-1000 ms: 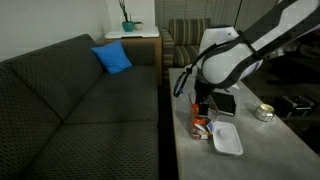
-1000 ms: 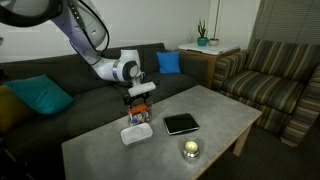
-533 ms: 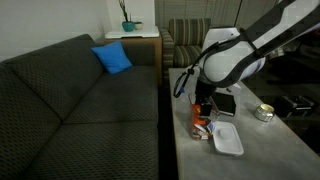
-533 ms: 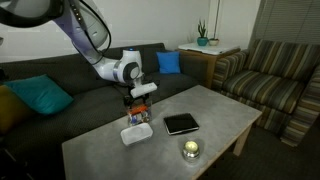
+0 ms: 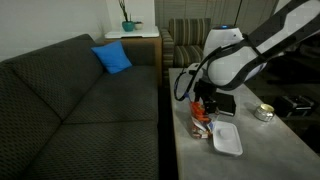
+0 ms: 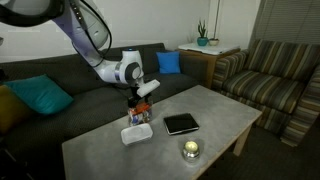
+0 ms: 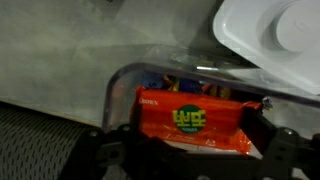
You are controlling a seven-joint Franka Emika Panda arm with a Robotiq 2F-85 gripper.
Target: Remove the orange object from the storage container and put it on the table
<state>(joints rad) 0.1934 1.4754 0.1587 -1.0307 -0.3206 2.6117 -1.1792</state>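
At the arm's tip, the end effector [image 7: 190,156] stands wide and empty, jaws either side of the orange object [image 7: 190,118] lying inside the storage container [image 7: 128,78]. Best lower straight down, stay clear of the thin walls, then pinch the packet before lifting toward the table [image 7: 55,50].

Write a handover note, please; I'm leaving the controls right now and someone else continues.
Gripper: open, jaws either side of the orange object, not closed on it.
Orange object: lying inside the storage container, which stands on the table beside a white tray.
Done: gripper is in place at the container; nothing lifted.
Left: close on the object, lift it out, set it on the table.
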